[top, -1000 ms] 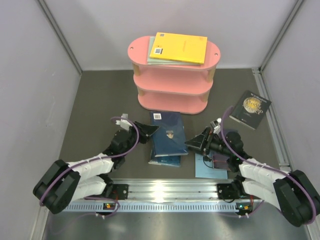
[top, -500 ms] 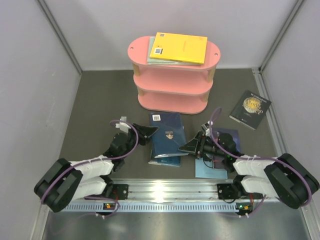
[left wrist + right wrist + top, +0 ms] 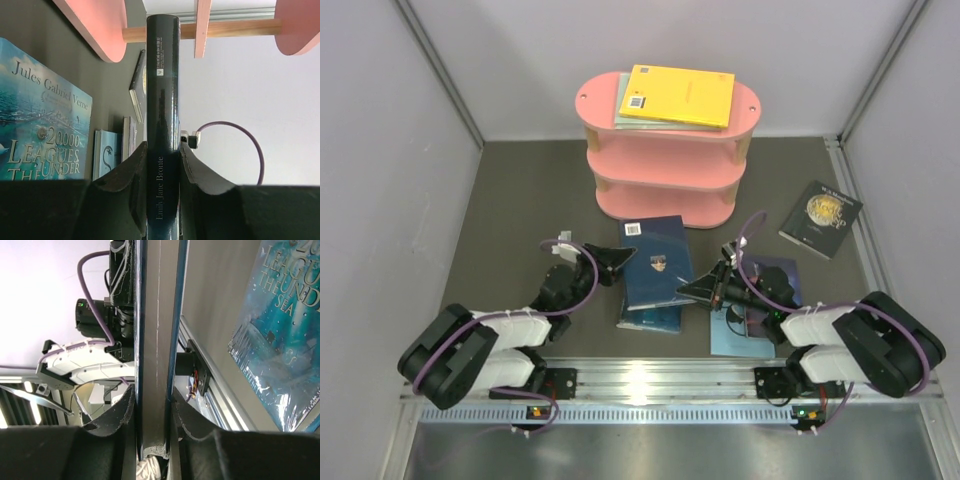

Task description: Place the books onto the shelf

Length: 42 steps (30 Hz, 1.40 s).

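Left hand [image 3: 626, 262] and right hand [image 3: 684, 291] clamp the thin navy book [image 3: 656, 250] by opposite edges.

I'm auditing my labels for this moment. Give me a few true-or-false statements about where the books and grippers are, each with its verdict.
1. The yellow book lies on the top board of the pink shelf. True.
2. The black book sits on the shelf's middle tier. False: it lies on the table, to the right of the shelf.
3. The left gripper and the right gripper both clamp the navy book, one on each side. True.
4. The teal book rests on top of the navy book. False: it lies on the table beneath the navy book, with only its near edge showing.
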{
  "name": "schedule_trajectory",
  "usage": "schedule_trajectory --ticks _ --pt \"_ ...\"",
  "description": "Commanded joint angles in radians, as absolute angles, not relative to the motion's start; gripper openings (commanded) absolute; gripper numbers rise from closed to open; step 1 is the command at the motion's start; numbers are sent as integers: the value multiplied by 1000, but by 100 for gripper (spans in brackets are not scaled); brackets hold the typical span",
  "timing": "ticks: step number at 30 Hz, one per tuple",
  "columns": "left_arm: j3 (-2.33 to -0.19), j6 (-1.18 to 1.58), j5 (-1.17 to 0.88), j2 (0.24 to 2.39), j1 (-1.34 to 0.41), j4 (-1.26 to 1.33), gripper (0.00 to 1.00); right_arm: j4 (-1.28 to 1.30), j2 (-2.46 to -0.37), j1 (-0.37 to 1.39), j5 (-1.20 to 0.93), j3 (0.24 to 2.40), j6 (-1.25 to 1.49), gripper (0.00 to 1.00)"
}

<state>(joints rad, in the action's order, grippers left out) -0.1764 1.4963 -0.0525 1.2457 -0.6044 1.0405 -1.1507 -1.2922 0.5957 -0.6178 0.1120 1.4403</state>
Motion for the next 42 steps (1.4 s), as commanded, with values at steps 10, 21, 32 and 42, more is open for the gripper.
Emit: schedule_trajectory --ticks 10,21,32,42 --pt "-195 1342 -98 1066 -614 740 83 -649 -1022 598 -551 260 1126 0" --pt "-167 1255 -9 704 -611 385 93 -602 -1110 342 -655 328 1049 0" --pt "-212 1175 26 508 -607 161 92 -1067 -1405 121 -813 339 1199 0" --pt "-253 1143 28 529 -606 124 91 -1473 -1575 32 -904 408 1450 0"
